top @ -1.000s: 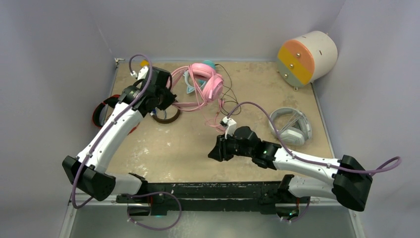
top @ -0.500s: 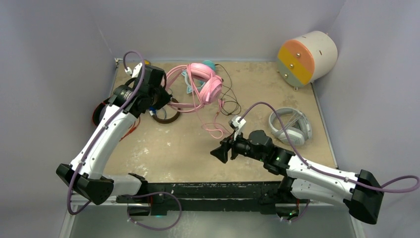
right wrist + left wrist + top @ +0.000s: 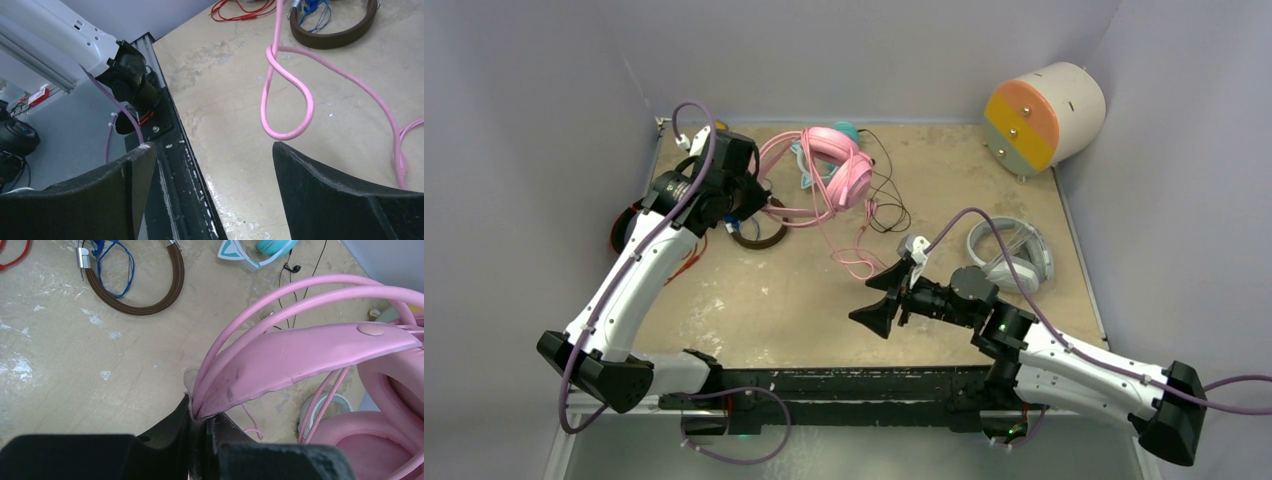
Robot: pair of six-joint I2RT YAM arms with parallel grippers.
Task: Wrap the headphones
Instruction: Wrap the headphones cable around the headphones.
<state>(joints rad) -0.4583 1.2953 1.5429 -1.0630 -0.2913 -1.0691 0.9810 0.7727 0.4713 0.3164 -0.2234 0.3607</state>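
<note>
The pink headphones [image 3: 832, 165] hang in the air over the back of the table, and their headband [image 3: 300, 355] runs into my left gripper [image 3: 202, 416], which is shut on it. My left gripper [image 3: 746, 198] sits just left of the cups. The pink cable [image 3: 854, 262] trails toward the front and forms a loop [image 3: 289, 102] on the table. My right gripper [image 3: 882, 300] stands wide open and empty just in front of that loop; in its wrist view [image 3: 210, 147] nothing lies between the fingers. The brown headphones [image 3: 150, 302] with a blue cord [image 3: 114, 262] lie near my left gripper. The grey-white headphones [image 3: 1012, 255] lie at the right.
A cylinder with an orange, yellow and green face [image 3: 1044, 115] lies at the back right corner. A teal cat-ear headset [image 3: 250, 251] and thin black cable [image 3: 886, 195] lie behind the pink pair. Red cable [image 3: 240, 9] lies at the table's left edge. A black rail [image 3: 844, 385] runs along the near edge.
My right gripper's jaws have opened wide and its wrist has drawn back to the right. My left gripper shifted slightly left with the pink headband, then held still.
</note>
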